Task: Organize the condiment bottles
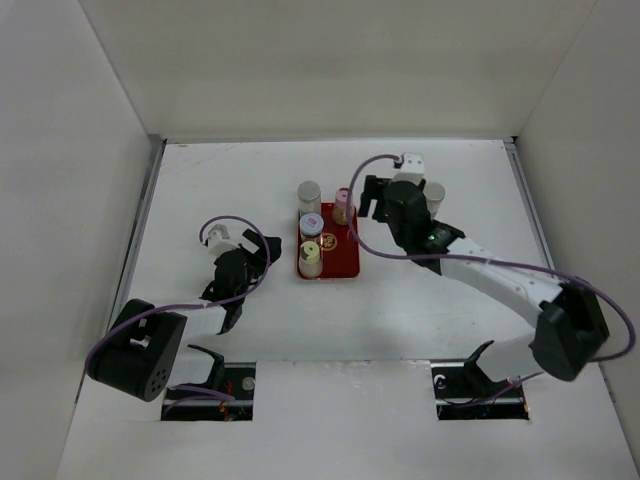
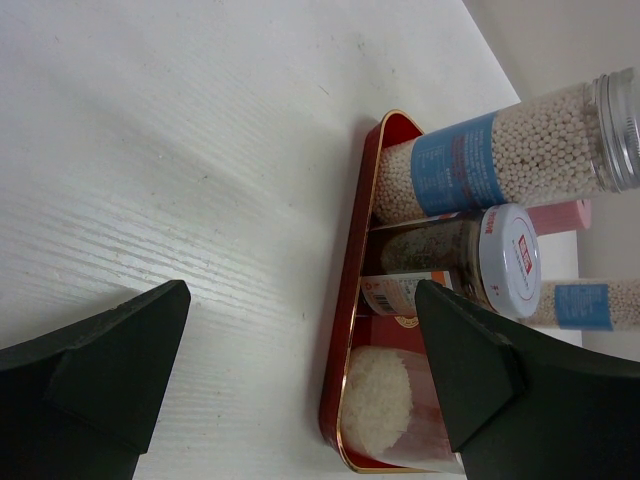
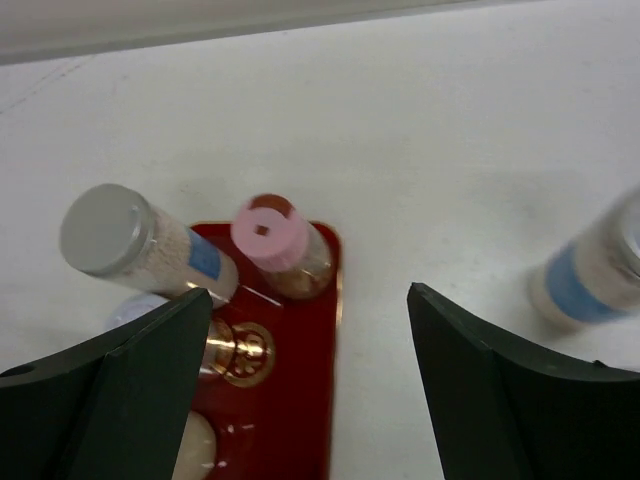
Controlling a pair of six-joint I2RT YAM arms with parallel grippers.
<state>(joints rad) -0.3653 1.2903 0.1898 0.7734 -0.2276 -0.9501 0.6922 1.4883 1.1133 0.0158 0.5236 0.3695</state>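
Observation:
A flat red tray [image 1: 345, 262] lies mid-table. On it stand a grey-capped bottle with a blue label [image 1: 309, 192], a pink-capped bottle [image 1: 342, 205], a white-capped jar [image 1: 310, 223] and a cream-topped bottle [image 1: 311, 258]. Another blue-labelled bottle [image 1: 434, 193] stands on the table right of the tray, partly hidden by my right gripper [image 1: 378, 200]. That gripper is open and empty, above the table between the tray and this bottle [image 3: 590, 275]. My left gripper [image 1: 250, 255] is open and empty, left of the tray [image 2: 350, 400].
White walls enclose the table on the left, back and right. Purple cables loop over both arms. In the right wrist view the pink-capped bottle [image 3: 270, 230] and the grey-capped bottle [image 3: 110, 228] stand at the tray's far end.

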